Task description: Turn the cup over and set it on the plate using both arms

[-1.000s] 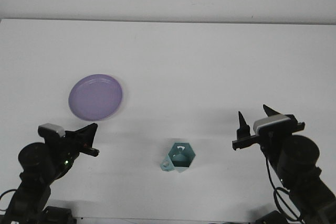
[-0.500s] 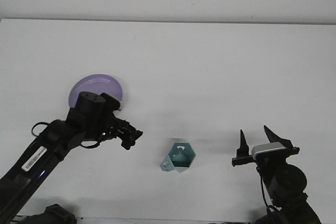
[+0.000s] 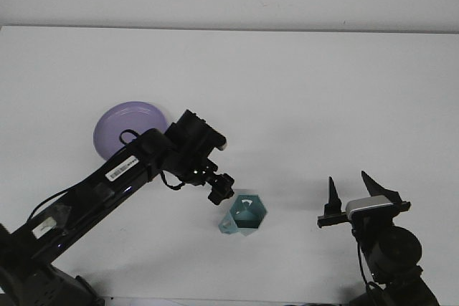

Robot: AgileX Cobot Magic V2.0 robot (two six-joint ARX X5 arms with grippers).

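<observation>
A teal faceted cup (image 3: 244,215) lies on the white table near the front centre, its handle at the lower left. The purple plate (image 3: 118,128) sits at the left, partly hidden by my left arm. My left gripper (image 3: 221,188) has reached across and hangs just left of and above the cup; its fingers look close together, and I cannot tell their state. My right gripper (image 3: 352,188) stands open at the front right, its two dark fingers pointing up, well apart from the cup.
The white table (image 3: 287,91) runs back to a pale wall. My left arm (image 3: 129,170) stretches diagonally from the front left corner over the plate's right edge.
My left arm has swung further right and forward, from beside the plate to just beside the cup. The right gripper has come down lower. The cup and plate have stayed put.
</observation>
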